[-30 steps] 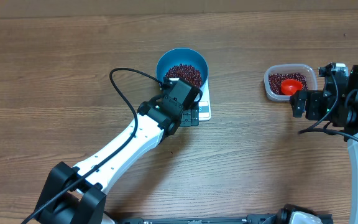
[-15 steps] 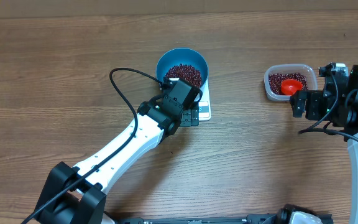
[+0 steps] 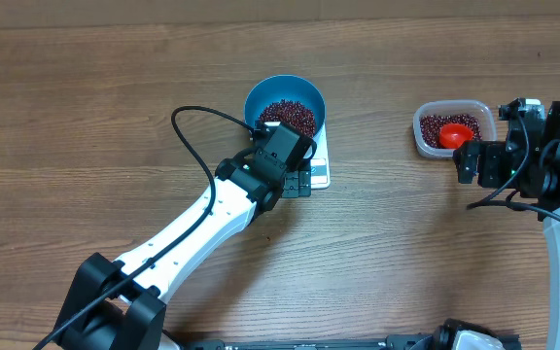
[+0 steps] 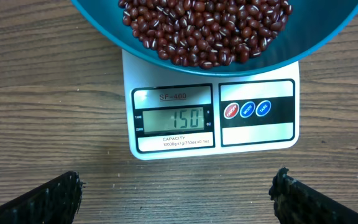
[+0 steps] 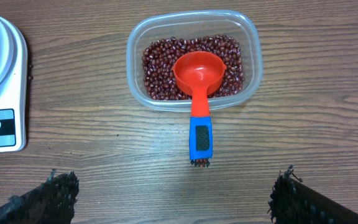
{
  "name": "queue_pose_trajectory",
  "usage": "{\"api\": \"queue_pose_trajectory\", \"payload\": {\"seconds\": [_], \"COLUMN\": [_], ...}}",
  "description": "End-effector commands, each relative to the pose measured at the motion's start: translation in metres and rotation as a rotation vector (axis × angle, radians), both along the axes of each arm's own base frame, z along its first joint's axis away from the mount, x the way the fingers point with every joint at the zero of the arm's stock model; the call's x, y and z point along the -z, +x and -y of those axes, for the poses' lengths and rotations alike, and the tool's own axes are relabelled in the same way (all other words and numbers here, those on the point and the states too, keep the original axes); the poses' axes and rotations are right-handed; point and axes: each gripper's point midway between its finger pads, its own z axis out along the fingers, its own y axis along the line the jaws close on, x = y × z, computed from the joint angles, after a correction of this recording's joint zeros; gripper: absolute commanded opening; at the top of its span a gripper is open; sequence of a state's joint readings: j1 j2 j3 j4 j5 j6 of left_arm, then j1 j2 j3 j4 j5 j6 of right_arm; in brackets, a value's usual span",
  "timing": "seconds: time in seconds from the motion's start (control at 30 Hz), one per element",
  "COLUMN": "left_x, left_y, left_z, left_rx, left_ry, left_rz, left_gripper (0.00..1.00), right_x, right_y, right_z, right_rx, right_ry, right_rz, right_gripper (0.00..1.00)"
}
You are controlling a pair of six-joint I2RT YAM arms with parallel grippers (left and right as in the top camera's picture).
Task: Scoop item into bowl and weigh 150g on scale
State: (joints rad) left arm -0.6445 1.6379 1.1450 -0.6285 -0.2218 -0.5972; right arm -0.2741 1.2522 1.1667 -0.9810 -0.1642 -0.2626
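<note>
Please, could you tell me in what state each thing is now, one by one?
scale, on, display reads 150
bowl, on the scale, partly filled
beans, heaped in the bowl, more in the tub
tub, uncovered, holding beans and scoop
scoop, empty, lying on the tub's beans
left pincer, open, holding nothing
right pincer, open, holding nothing

Beans point(image 4: 207, 31) in bowl point(image 4: 328, 37) on scale point(image 4: 213, 121)

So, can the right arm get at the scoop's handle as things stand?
Probably yes: its jaws stand open facing the red scoop, whose blue handle juts over the clear tub's rim toward them, with only bare table between.
</note>
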Motion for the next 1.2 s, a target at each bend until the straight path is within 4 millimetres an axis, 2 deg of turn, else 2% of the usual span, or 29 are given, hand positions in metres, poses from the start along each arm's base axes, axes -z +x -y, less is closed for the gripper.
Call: {"api": "queue_pose_trajectory", "payload": {"seconds": [0.0, 0.13, 0.23, 0.4, 0.47, 0.57, 0.77, 0.9, 1.03, 1.17], "left_x": [-0.008, -0.031, -0.061, -0.104, -0.114, -0.114, -0.098, -0.099, -0.112, -0.118], "left_y": [0.004, -0.002, -0.014, -0.034, -0.044, -0.07, -0.095, -0.102, -0.105, -0.104], "left_z": [-0.011, -0.035, -0.062, -0.091, -0.098, -0.115, -0.129, -0.132, -0.124, -0.128], "left_rx": [-0.038, -0.081, -0.109, -0.008, 0.036, 0.03, 0.012, 0.024, 0.155, 0.148], "left_ry": [0.004, -0.002, 0.003, 0.077, 0.094, 0.081, -0.018, -0.093, -0.098, -0.113], "left_rz": [0.019, 0.028, 0.06, 0.176, 0.224, 0.289, 0.462, 0.642, 0.906, 1.033], "left_gripper": [1.0, 1.0, 0.99, 1.0, 1.0, 1.0, 1.0, 1.0, 0.99, 1.0], "right_x": [-0.009, -0.009, -0.009, -0.009, -0.009, -0.009, -0.009, -0.009, -0.009, -0.009], "right_y": [0.005, 0.005, 0.005, 0.005, 0.005, 0.005, 0.005, 0.005, 0.005, 0.005], "right_z": [0.002, 0.002, 0.002, 0.002, 0.002, 0.002, 0.002, 0.002, 0.002, 0.002], "right_rx": [-0.003, -0.002, -0.003, -0.003, -0.002, -0.002, -0.003, -0.003, -0.002, -0.002], "right_ry": [-0.017, -0.017, -0.017, -0.017, -0.017, -0.017, -0.017, -0.017, -0.017, -0.017], "right_rz": [0.022, 0.022, 0.022, 0.022, 0.022, 0.022, 0.021, 0.021, 0.022, 0.021], "right_gripper": [1.0, 1.0, 1.0, 1.0, 1.0, 1.0, 1.0, 1.0, 1.0, 1.0]}}
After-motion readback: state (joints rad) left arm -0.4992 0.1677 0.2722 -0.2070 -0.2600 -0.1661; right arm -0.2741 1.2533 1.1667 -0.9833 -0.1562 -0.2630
